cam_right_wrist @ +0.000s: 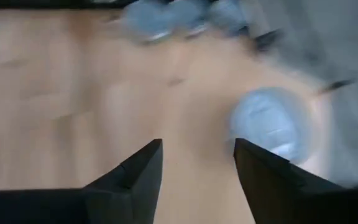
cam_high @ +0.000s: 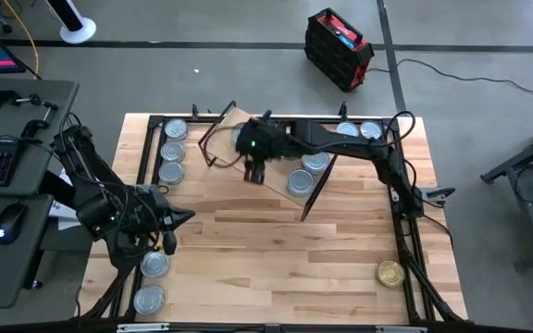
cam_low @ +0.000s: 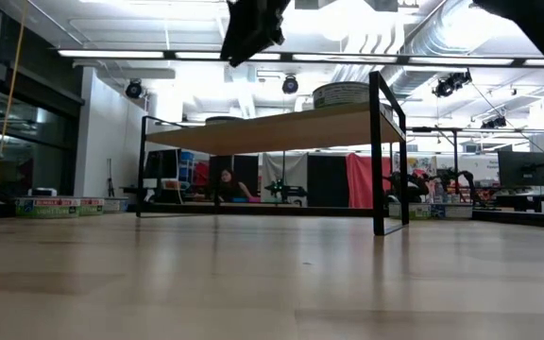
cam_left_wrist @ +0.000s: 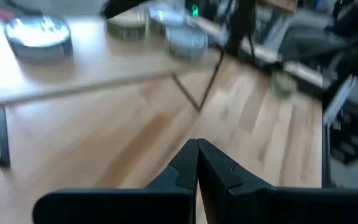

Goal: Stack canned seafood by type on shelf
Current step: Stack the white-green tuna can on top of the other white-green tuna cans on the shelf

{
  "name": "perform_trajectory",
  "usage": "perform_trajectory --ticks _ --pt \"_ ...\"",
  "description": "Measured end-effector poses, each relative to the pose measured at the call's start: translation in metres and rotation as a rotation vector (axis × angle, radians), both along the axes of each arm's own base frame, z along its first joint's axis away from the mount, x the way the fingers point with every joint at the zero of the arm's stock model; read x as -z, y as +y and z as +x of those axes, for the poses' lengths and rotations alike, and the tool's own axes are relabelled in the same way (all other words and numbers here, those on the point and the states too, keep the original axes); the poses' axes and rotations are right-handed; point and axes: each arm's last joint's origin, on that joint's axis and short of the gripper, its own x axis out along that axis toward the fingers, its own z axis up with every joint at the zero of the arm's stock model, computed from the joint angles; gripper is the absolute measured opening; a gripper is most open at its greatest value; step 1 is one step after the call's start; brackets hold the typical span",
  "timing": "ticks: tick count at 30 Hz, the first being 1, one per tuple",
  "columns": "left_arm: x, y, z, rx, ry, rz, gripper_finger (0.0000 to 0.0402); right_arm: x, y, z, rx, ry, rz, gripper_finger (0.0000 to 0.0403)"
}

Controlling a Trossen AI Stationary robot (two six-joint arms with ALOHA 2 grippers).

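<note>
High view: right end effector [cam_high: 253, 173] over shelf [cam_high: 276, 185], fingers apart, empty; silver-blue tin [cam_right_wrist: 272, 124] probably just beside. Risk: descending arm knocks tin off edge. Left end effector [cam_left_wrist: 197, 163] closed, worktop's left edge.

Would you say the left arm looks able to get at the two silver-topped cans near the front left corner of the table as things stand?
Probably yes. The left gripper hangs shut just beside the nearer silver-topped can, with the second can a little further toward the table edge. Nothing lies between them, though the fingers would have to open first.
</note>
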Motion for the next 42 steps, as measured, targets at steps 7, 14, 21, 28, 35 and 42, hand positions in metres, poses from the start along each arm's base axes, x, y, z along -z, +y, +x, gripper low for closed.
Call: perform_trajectory --ticks 7,14,21,28,35,42 --pt "0.031 -0.040 -0.001 0.207 0.309 -0.045 0.0000 0.042 0.083 -0.002 -0.217 0.182 0.197 0.0071" --pt "0.105 -0.078 -0.006 0.097 0.602 -0.182 0.0000 0.133 0.169 -0.028 -0.255 0.437 0.456 0.0016" --pt "0.144 -0.058 0.017 0.165 0.920 -0.351 0.0000 0.167 0.216 -0.048 -0.132 0.308 0.643 0.0004" --pt "0.154 -0.051 0.006 0.128 1.115 -0.441 0.0000 0.182 0.244 -0.084 -0.105 0.276 0.652 0.0001" --pt "0.143 -0.054 0.012 0.101 1.112 -0.507 0.0000 0.188 0.257 -0.136 -0.083 0.124 0.742 0.0000" --pt "0.149 -0.046 0.009 0.065 1.195 -0.501 0.0000 0.198 0.260 -0.177 -0.023 0.056 0.780 0.0000"
